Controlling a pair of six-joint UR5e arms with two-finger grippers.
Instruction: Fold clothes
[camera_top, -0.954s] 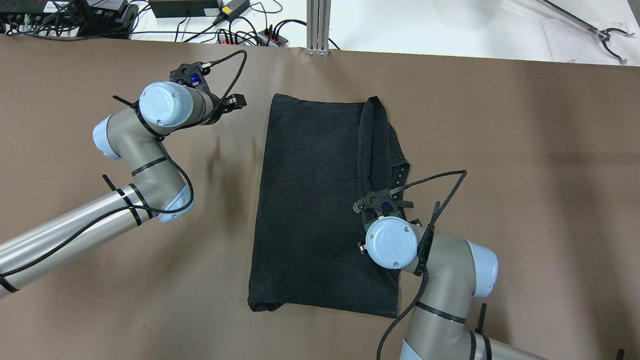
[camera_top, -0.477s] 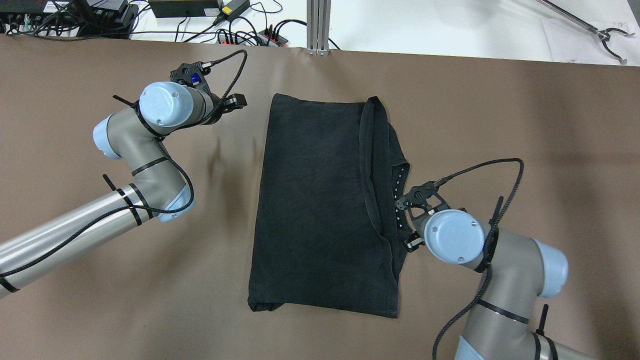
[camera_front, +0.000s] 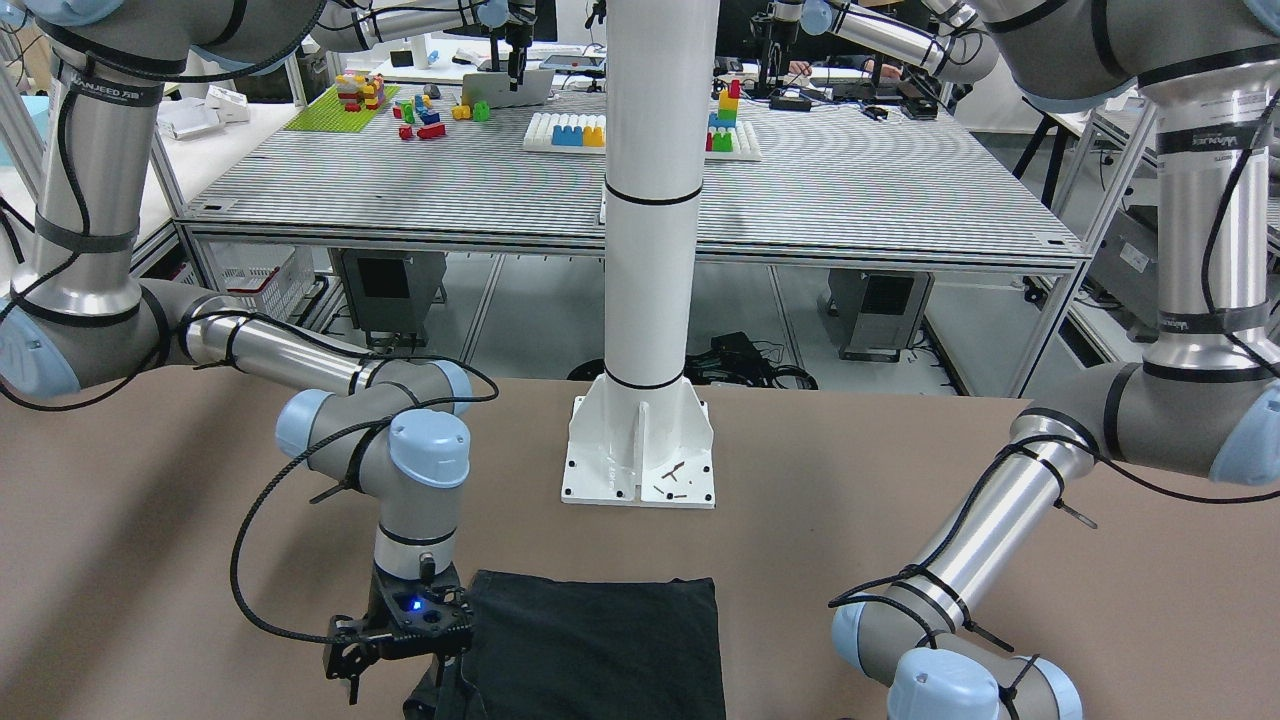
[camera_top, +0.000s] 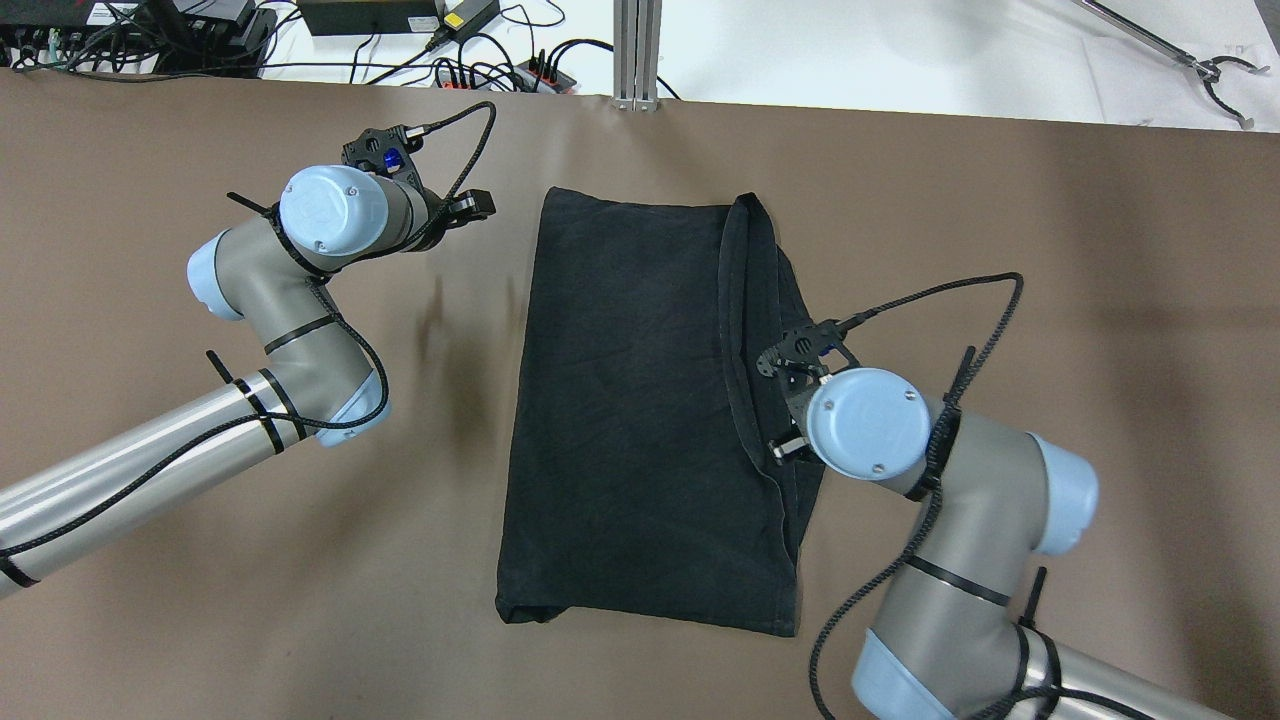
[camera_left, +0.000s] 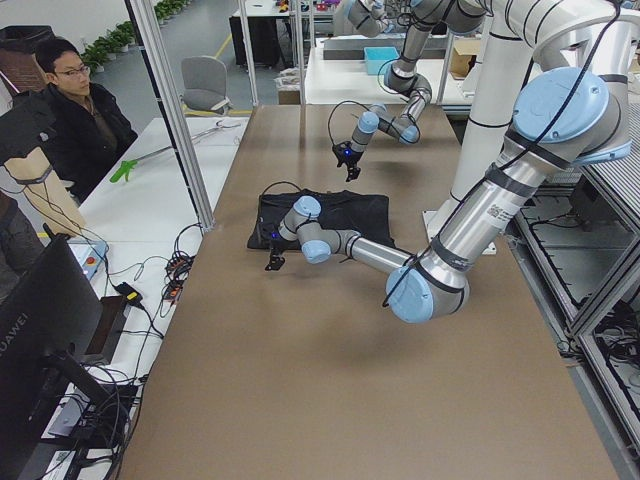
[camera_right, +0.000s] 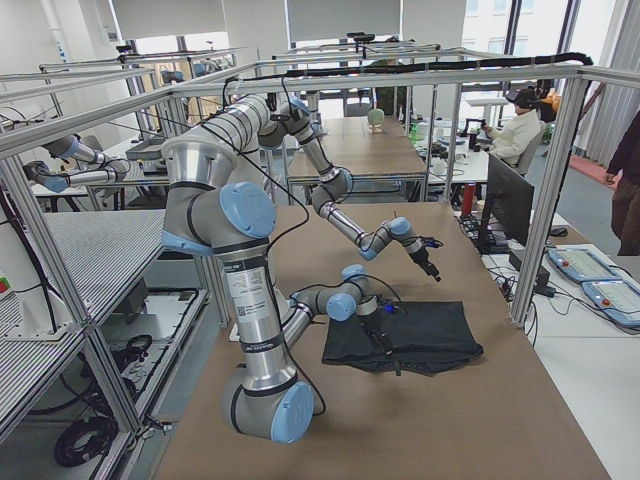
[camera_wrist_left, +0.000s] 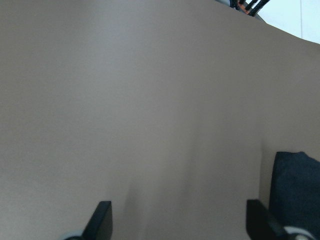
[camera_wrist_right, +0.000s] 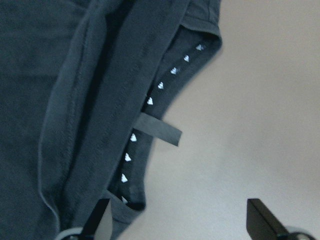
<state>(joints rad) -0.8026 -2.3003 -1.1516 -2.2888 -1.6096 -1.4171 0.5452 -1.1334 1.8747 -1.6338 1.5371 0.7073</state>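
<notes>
The black garment (camera_top: 640, 400) lies flat on the brown table, folded lengthwise, with a hemmed edge and its collar along the right side. It also shows in the front view (camera_front: 600, 640). My right gripper (camera_wrist_right: 177, 222) is open and empty. It hovers over the garment's right edge, where the collar (camera_wrist_right: 150, 100) with white triangle marks and a small loop tag (camera_wrist_right: 160, 129) shows. In the overhead view the right gripper (camera_top: 788, 425) is mostly hidden under its wrist. My left gripper (camera_wrist_left: 180, 225) is open and empty above bare table, just left of the garment's far left corner (camera_wrist_left: 295, 190).
The white pillar's base plate (camera_front: 640, 450) stands on the table at the robot's side of the garment. Cables and a power strip (camera_top: 500, 70) lie past the table's far edge, beside an aluminium post (camera_top: 637, 50). A person (camera_left: 85, 110) sits off to the side.
My right arm swung off the garment's lower right part out to the right, then came back farther up along the right edge by the collar. The left arm and the garment have not moved.
</notes>
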